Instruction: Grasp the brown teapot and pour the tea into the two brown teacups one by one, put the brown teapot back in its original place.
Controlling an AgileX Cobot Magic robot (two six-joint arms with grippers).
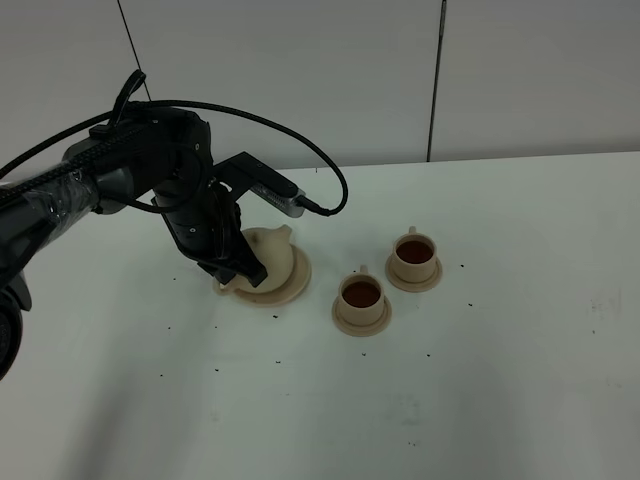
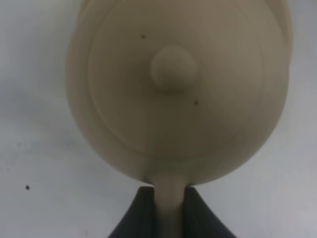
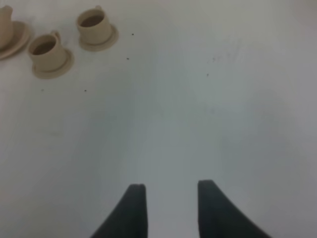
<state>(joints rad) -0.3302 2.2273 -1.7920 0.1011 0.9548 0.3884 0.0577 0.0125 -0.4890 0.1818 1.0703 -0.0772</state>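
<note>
The brown teapot (image 1: pixel 272 250) stands upright on its wide saucer, the original place (image 1: pixel 291 289), left of the middle of the table. My left gripper (image 1: pixel 241 268) is shut on the teapot's loop handle. In the left wrist view the teapot (image 2: pixel 173 89) with its knobbed lid fills the picture, and the left gripper (image 2: pixel 172 192) pinches the handle. The two brown teacups (image 1: pixel 361 294) (image 1: pixel 414 255) stand on small saucers to the right, both holding dark tea. My right gripper (image 3: pixel 171 187) hovers over bare table, far from the teacups (image 3: pixel 47 49) (image 3: pixel 94 22), its fingers apart with nothing between them.
The white table (image 1: pixel 500 380) bears small dark specks around the crockery. A black cable (image 1: pixel 300 150) arcs from the left arm above the teapot. A grey wall runs along the table's far edge.
</note>
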